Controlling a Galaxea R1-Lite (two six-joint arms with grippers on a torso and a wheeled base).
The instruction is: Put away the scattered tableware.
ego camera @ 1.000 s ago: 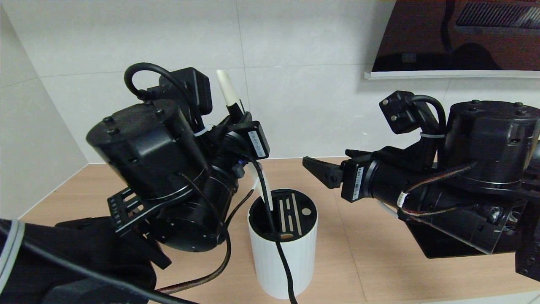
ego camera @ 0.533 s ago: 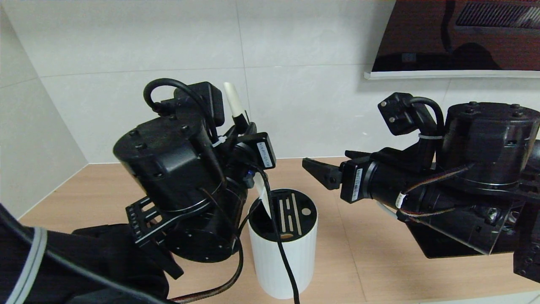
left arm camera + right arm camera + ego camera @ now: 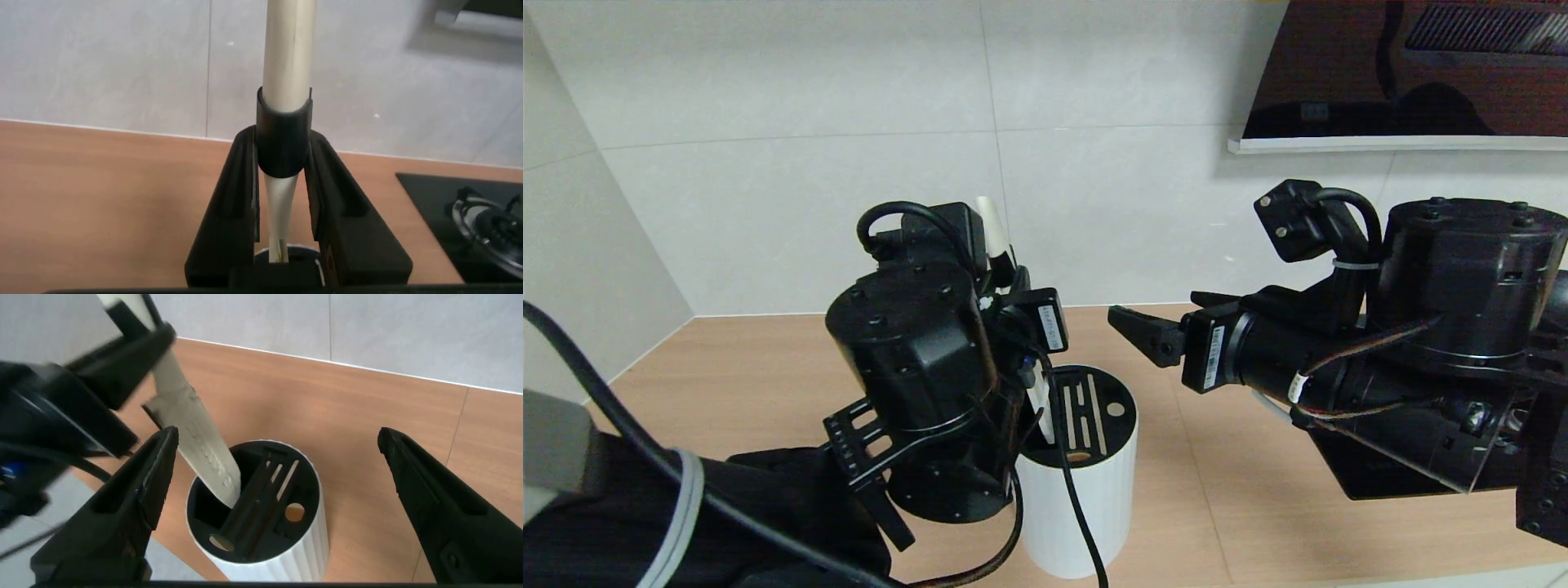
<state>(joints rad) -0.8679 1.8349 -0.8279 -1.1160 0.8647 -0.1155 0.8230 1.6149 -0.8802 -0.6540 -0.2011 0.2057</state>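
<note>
Cream-handled knife [image 3: 192, 441] sat clamped in left gripper [image 3: 282, 204], blade tip inside open compartment of white holder [image 3: 1094, 482], right gripper [image 3: 1147, 327] spread empty beside holder; insertion judged underway, next needing straight lowering, then release.

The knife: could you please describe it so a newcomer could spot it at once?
On the wooden counter stands a white cylindrical holder with a black slotted top. The knife slants into it, held by the left gripper; it alone has a cream handle and pale blade.
</note>
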